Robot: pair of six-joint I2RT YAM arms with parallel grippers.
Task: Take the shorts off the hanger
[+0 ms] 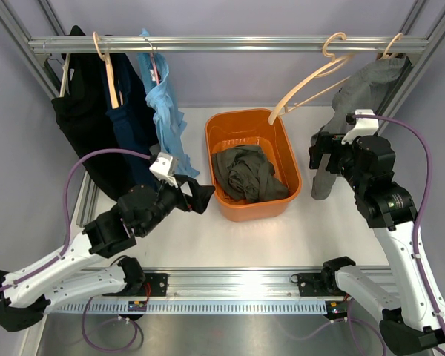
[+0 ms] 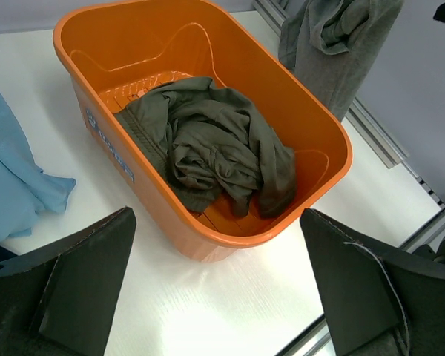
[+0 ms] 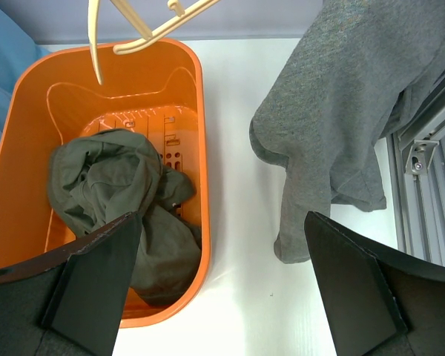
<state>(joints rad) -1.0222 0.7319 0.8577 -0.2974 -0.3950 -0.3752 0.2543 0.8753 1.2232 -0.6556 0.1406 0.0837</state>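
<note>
The dark olive-green shorts (image 1: 242, 172) lie crumpled inside the orange basket (image 1: 216, 132); they also show in the left wrist view (image 2: 208, 141) and the right wrist view (image 3: 111, 193). The bare pale wooden hanger (image 1: 305, 81) hangs tilted from the rail by its hook, its arm over the basket's far right corner; its lower end shows in the right wrist view (image 3: 137, 33). My left gripper (image 1: 196, 196) is open and empty, left of the basket. My right gripper (image 1: 322, 156) is open and empty, right of the basket, beside the grey garment.
A grey garment (image 1: 356, 100) hangs on a hanger at the far right of the rail. Black, navy and light blue garments (image 1: 163, 104) hang at the left. Metal frame posts stand at both sides, and a rail (image 1: 230, 283) runs along the near edge.
</note>
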